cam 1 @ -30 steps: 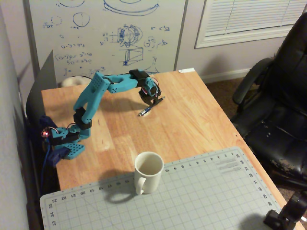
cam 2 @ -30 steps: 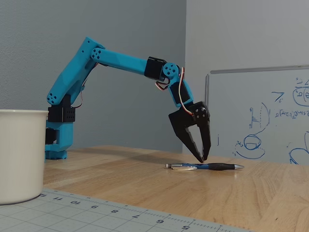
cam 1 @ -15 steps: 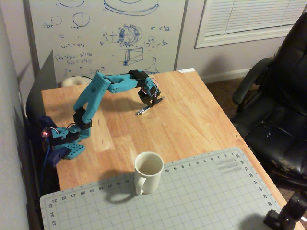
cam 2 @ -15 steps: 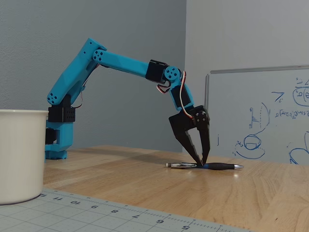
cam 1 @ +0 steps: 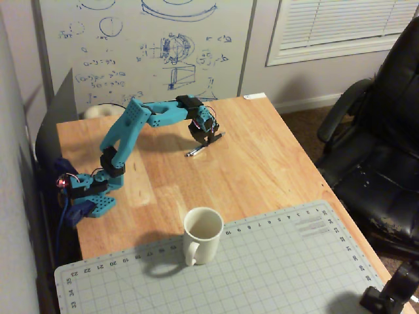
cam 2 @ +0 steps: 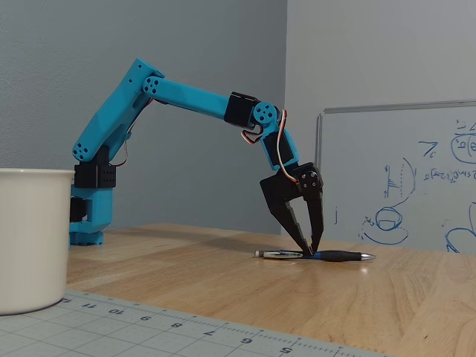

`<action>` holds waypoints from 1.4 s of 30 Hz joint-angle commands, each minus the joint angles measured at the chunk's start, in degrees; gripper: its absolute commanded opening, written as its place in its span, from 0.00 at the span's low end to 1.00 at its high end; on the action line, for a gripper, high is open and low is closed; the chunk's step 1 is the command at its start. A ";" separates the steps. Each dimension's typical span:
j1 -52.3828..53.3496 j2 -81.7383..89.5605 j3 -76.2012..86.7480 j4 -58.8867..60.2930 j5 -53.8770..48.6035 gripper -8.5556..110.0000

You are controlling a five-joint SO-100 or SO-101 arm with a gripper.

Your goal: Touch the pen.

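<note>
- A white mug point(cam 1: 202, 235) stands on the grey mat point(cam 1: 275, 275), close to me.
- Farther back, the pen point(cam 2: 316, 255) lies flat on the wooden table point(cam 1: 262, 157).
- The blue arm's gripper point(cam 2: 310, 247) points down with its tips nearly together on the pen.
- A whiteboard point(cam 1: 144, 46) leans behind.

Turquoise arm point(cam 1: 134, 124), white mug point(cam 1: 202, 234), grid-lined grey mat point(cam 1: 275, 268), seemingly dark-blue pen point(cam 2: 327, 255)
</note>
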 commanded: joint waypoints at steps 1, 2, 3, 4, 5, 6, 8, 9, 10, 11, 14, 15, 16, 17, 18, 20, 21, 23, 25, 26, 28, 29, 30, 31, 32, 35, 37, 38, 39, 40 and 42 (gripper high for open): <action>-0.88 2.29 -5.19 -1.05 -0.44 0.08; -0.88 2.29 -5.19 -1.05 -0.44 0.08; -0.88 2.29 -5.19 -1.05 -0.44 0.08; -0.88 2.29 -5.19 -1.05 -0.44 0.08; -0.88 2.29 -5.19 -1.05 -0.44 0.08; -0.88 2.29 -5.19 -1.05 -0.44 0.08; -0.79 2.29 -5.19 -1.05 -0.44 0.08; -0.79 2.29 -5.19 -1.05 -0.44 0.08; -0.79 2.29 -5.19 -1.05 -0.44 0.08; -0.79 2.29 -5.19 -1.05 -0.44 0.08; -0.79 2.20 -5.19 -1.05 -0.44 0.08; -0.79 2.02 -5.19 -1.05 -0.44 0.08; -0.88 1.93 -5.19 -1.05 -0.35 0.08; -0.88 1.85 -5.19 -1.05 -0.35 0.08; -0.88 1.85 -5.19 -1.05 -0.35 0.08; -1.05 1.85 -5.19 -1.05 -0.35 0.08; -1.23 1.85 -5.19 -1.05 -0.35 0.08; -1.76 1.93 -5.19 -0.97 -0.35 0.08; -1.93 1.93 -5.10 -0.79 -0.35 0.08; -2.02 1.85 -5.01 -0.79 -0.35 0.08; -2.02 1.49 -5.01 -0.79 -0.35 0.08; -2.02 1.41 -5.01 -0.79 -0.35 0.08; -2.02 1.41 -5.01 -0.79 -0.35 0.08; -2.02 1.41 -5.01 -0.88 -0.35 0.08; -2.02 1.41 -5.01 -0.88 -0.35 0.08; -2.02 1.41 -4.92 -0.88 -0.35 0.08; -2.02 1.41 -4.83 -0.88 -0.35 0.08; -2.02 1.41 -4.83 -0.88 -0.35 0.08; -2.02 1.41 -4.75 -0.88 -0.35 0.08; -2.02 1.41 -4.75 -0.88 -0.35 0.08; -2.02 1.41 -4.75 -0.88 -0.35 0.08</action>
